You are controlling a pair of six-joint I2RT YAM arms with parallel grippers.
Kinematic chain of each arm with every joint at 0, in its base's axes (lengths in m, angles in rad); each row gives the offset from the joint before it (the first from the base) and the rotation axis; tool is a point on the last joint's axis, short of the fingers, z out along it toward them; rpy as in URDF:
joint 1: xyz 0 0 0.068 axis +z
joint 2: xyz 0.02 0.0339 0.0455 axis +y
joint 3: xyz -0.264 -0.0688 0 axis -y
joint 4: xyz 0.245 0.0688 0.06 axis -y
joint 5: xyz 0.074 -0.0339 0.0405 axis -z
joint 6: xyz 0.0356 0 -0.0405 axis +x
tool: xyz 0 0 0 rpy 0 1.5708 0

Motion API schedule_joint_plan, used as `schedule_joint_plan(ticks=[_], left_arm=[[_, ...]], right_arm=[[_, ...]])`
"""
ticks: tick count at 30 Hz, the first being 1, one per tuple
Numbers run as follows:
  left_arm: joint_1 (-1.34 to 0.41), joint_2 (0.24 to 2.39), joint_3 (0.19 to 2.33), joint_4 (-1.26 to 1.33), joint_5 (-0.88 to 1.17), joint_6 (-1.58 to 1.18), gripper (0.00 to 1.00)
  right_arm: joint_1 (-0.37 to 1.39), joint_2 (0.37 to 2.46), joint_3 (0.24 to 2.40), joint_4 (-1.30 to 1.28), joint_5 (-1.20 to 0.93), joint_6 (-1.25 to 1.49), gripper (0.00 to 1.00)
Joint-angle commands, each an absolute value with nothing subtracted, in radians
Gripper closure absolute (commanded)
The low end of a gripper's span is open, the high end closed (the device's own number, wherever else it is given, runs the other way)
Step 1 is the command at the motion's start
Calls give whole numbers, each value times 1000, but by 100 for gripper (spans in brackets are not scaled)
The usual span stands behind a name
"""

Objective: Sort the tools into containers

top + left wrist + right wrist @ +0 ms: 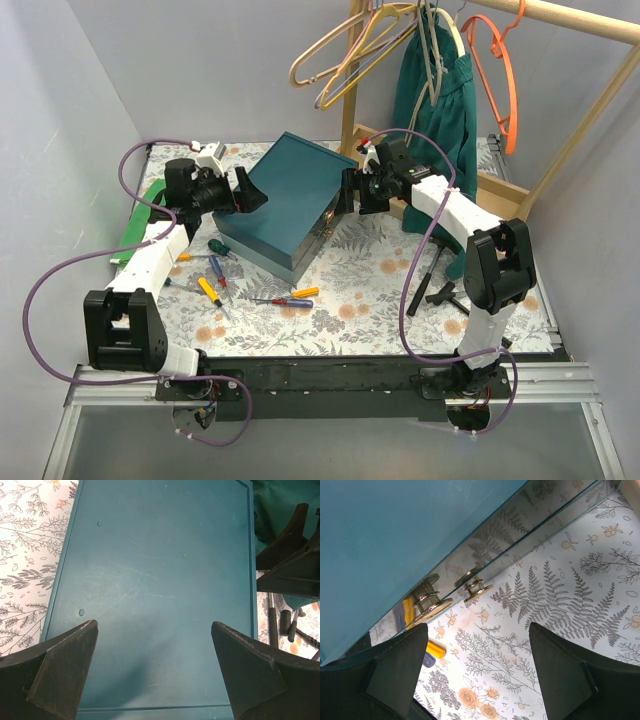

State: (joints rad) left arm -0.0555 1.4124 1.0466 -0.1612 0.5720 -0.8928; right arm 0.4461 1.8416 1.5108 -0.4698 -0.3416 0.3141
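Note:
The dark teal box lies closed in the middle of the table; its lid fills the left wrist view. My left gripper is open at the box's left edge, its jaws wide apart over the lid. My right gripper is open at the box's right side, above the cloth beside the gold clasps. Several small screwdrivers lie in front of the box: green, yellow, orange. Long black tools lie at the right. No clear trays show.
A wooden rack with coloured hangers and a green garment stands at the back right. A flat green object lies at the left edge. Grey walls close in on both sides.

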Motion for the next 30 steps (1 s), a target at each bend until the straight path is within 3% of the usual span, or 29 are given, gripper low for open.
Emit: schedule_joint_plan(ticks=[1,20,26,30], left_arm=[[-55,1356,1016,-167,566,-885,2],[-55,1333,985,-161,558,-899,2],[-55,1330,988,-164,543,-888,2],[-55,1336,982,-163,522,-877,2]], right_arm=[[452,1825,1563,-460,-380,333,10],[511,1904,1548,-456,-236,383,11],[514,1873,1502,-552,33,379,12],[469,1812,1396,-560,46,413,12]])
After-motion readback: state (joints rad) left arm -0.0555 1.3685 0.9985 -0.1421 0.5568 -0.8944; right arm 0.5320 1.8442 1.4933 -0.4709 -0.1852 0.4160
